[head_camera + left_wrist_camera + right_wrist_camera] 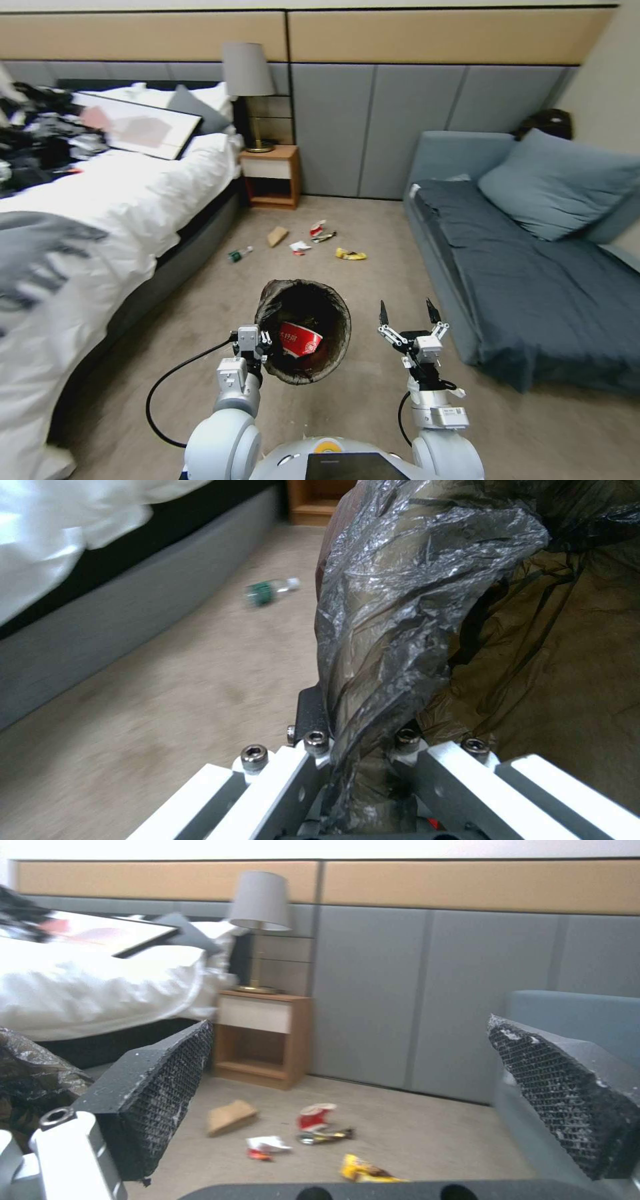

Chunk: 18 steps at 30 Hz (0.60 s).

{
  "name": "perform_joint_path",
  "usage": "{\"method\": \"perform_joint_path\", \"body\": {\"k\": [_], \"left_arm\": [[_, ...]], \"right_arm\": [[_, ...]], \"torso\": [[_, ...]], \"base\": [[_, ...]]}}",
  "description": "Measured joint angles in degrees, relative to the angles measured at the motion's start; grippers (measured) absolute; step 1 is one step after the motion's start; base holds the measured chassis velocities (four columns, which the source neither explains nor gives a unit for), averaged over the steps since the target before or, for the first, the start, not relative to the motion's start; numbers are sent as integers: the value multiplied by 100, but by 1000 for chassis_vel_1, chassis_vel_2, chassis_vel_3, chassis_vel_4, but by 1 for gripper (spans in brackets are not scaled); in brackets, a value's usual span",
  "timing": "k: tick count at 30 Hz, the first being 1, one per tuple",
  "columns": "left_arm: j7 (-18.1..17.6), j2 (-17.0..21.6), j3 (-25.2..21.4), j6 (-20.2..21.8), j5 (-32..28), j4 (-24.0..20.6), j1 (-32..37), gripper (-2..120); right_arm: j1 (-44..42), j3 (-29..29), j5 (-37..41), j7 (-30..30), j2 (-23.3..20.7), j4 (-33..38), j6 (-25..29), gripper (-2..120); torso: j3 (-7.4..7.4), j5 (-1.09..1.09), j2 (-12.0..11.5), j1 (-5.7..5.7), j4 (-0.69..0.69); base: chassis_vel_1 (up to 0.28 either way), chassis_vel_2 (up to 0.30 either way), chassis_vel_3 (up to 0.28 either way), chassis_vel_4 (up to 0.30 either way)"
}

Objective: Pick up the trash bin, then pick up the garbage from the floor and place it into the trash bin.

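My left gripper (261, 341) is shut on the rim of the trash bin (337, 307), which hangs above the floor with its black liner (400, 605) pinched between the fingers. A red-and-white cup (299, 339) lies inside the bin. My right gripper (409, 315) is held open beside the bin, with nothing between its fingers (153, 1095). The garbage lies on the carpet ahead: a small green bottle (239, 254) near the bed, a brown cardboard scrap (277, 235), a red-and-white wrapper (318, 229), a white tissue (299, 247) and a yellow packet (350, 254).
A bed with white bedding (120, 200) runs along the left. A grey sofa (533, 267) stands on the right. A wooden nightstand (270, 177) with a lamp (248, 73) stands against the far wall. Open carpet stretches between bed and sofa.
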Motion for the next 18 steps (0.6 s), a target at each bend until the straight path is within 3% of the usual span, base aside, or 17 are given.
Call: {"method": "perform_joint_path", "body": {"k": [7,18], "left_arm": [[10,-2,5,-140,28,49,-5,1],[39,-1,20,-235,33,61,-4,1]], "right_arm": [[-4,0,4,-5,0,-3,21,100],[-1,9,35,-43,0,15,56,100]], "torso": [[0,0,0,0,1],[0,0,0,0,-1]], "base": [[83,87,101,98],[0,0,0,0]]}}
